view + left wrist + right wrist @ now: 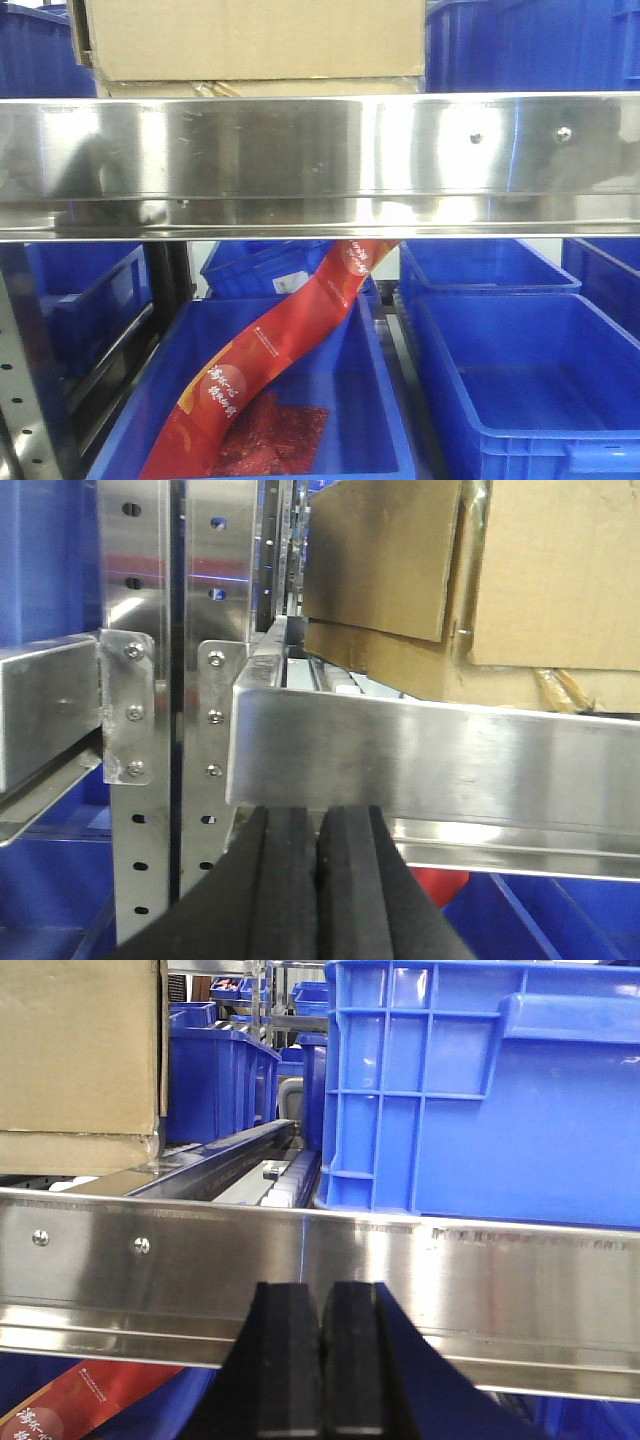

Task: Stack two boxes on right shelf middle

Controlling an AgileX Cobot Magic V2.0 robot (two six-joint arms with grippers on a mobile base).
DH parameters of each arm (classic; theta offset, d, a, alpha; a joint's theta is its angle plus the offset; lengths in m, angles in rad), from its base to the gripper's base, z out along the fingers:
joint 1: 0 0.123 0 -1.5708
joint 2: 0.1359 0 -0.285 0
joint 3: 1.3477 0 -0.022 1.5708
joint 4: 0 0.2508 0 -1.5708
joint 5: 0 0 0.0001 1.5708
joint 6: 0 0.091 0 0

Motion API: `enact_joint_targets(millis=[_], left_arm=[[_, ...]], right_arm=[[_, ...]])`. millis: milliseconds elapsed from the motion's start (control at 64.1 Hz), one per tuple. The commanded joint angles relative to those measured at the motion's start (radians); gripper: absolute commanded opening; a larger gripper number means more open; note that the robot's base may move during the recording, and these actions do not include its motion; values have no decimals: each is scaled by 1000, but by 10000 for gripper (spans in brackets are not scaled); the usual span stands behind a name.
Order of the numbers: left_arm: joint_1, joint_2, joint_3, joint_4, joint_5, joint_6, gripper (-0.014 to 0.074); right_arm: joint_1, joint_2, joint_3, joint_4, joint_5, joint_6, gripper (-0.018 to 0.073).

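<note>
One brown cardboard box rests on the steel shelf (320, 150), its open flaps hanging down over its sides so that only a thin strip shows below them. The left wrist view has the box (560, 570) above the shelf rail (430, 760). In the right wrist view the box (80, 1050) stands at the left on the rail (200, 1260). My left gripper (318, 825) is shut and holds nothing, just below the rail. My right gripper (322, 1305) is likewise shut and holds nothing in front of the rail.
Blue plastic bins (530, 45) flank the box on the shelf; one bin (480, 1090) stands right of the box. Below, more blue bins (530, 380) sit; one (290, 400) holds a long red printed bag (280, 350). Perforated steel uprights (135, 700) stand at the left.
</note>
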Motion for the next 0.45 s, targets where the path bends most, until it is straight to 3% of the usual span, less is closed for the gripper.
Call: enact_joint_targets(millis=[0,437], left_arm=[[-5,-5,-2,5,-24,-6,-92],[-5,-5,-2,5,-24,-6,-92]], right_arm=[[-6,-4,0,6,-26,0,-162],[-6,-4,0,6,-26,0,-162]])
